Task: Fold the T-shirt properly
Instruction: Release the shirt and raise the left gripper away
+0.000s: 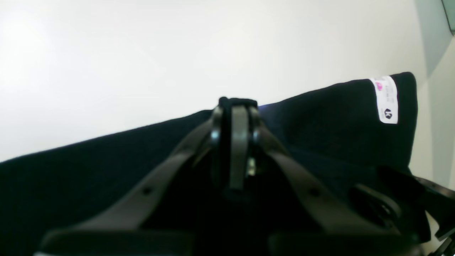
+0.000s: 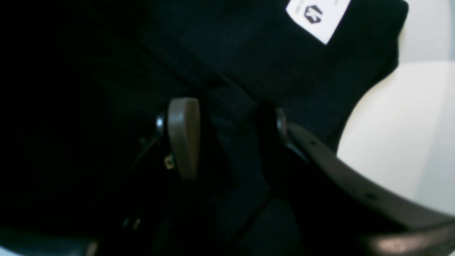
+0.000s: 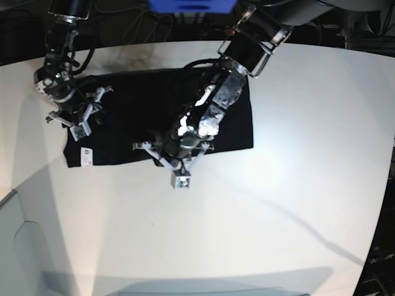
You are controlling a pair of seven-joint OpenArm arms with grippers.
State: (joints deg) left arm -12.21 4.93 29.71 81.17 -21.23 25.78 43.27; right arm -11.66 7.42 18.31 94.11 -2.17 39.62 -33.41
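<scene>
T-shirt (image 3: pixel 142 117): black, flat on white table (image 3: pixel 278 203). Left gripper (image 1: pixel 236 106) pinched on hem; bare table beyond. Right gripper (image 2: pixel 227 138) spread over cloth. White tag (image 1: pixel 386 99) at corner (print unreadable).

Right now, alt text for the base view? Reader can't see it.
A black T-shirt lies folded into a wide band on a white table, with a small white tag at its near left corner. The left gripper is shut on the shirt's near edge at mid-width, while the right gripper stands open over the shirt's left end.
</scene>
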